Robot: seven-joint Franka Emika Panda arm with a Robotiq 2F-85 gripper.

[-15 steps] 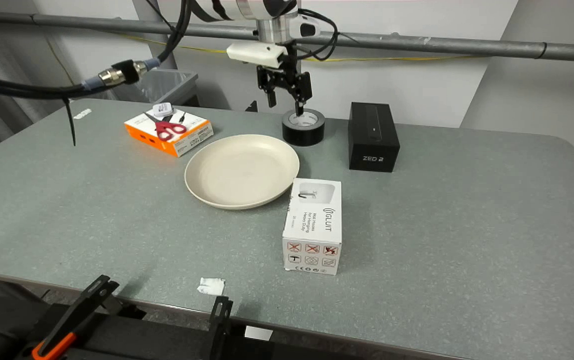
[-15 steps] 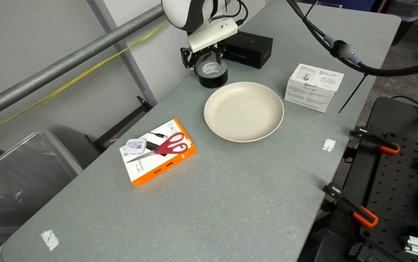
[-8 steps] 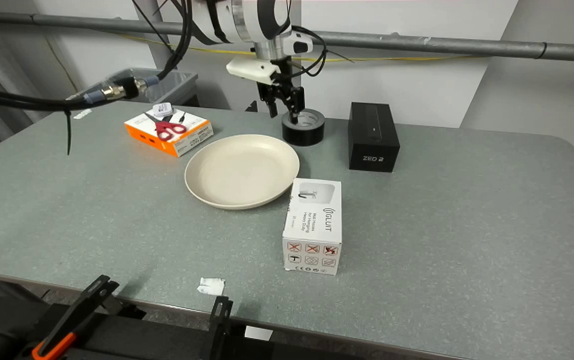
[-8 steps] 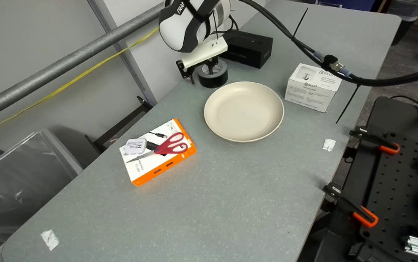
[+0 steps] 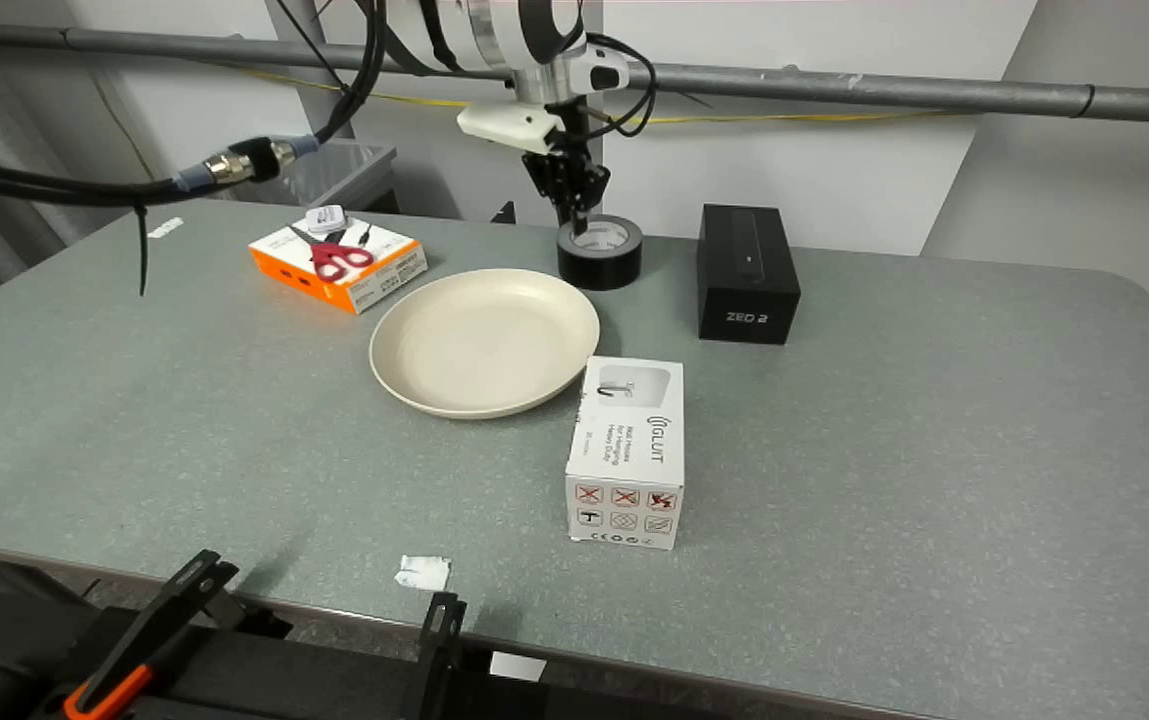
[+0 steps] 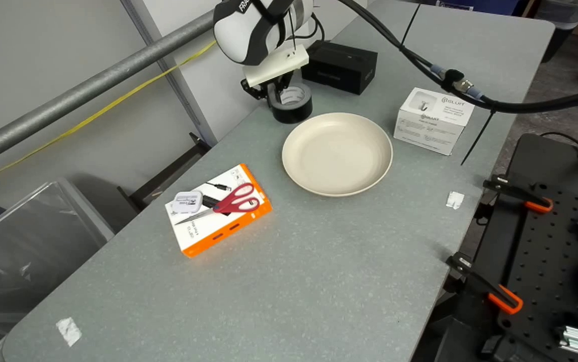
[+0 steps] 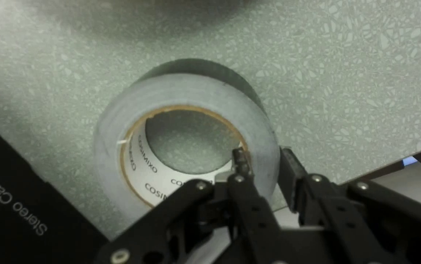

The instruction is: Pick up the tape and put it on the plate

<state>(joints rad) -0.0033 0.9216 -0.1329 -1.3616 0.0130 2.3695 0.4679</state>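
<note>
Your gripper (image 7: 264, 154) has the tape (image 5: 599, 270) pinched by its ring: one finger (image 7: 240, 161) dips into the hole, the other lies along the outer side, and the grey-faced band fills the space between them. Down through your wrist view comes the white, lettered core, and in the middle of it a round patch of grey table (image 5: 934, 450). The roll is level, and it looks to be sitting right on the tabletop, close to the table's far edge and just beside the plate (image 5: 484, 343), that wide cream dish. Near the roll stands the black box (image 5: 749, 275) with ZED 2 on its end, and a black surface reading Stereo Camera cuts across the lower left of your wrist view. In both exterior views you find the white box (image 5: 624, 455) just beside the plate's rim; around the opposite side lies an orange-and-white box (image 6: 208, 231), carrying red-handled scissors (image 6: 222, 206) and a small white case (image 6: 187, 202). Two orange-handled clamps (image 6: 515, 191) sit along the near edge. Above it all hangs your arm (image 6: 241, 37), angled over the tape, with a thick black cable (image 6: 525, 106) strung across the scene and a grey pipe (image 5: 884, 93) running behind.
</note>
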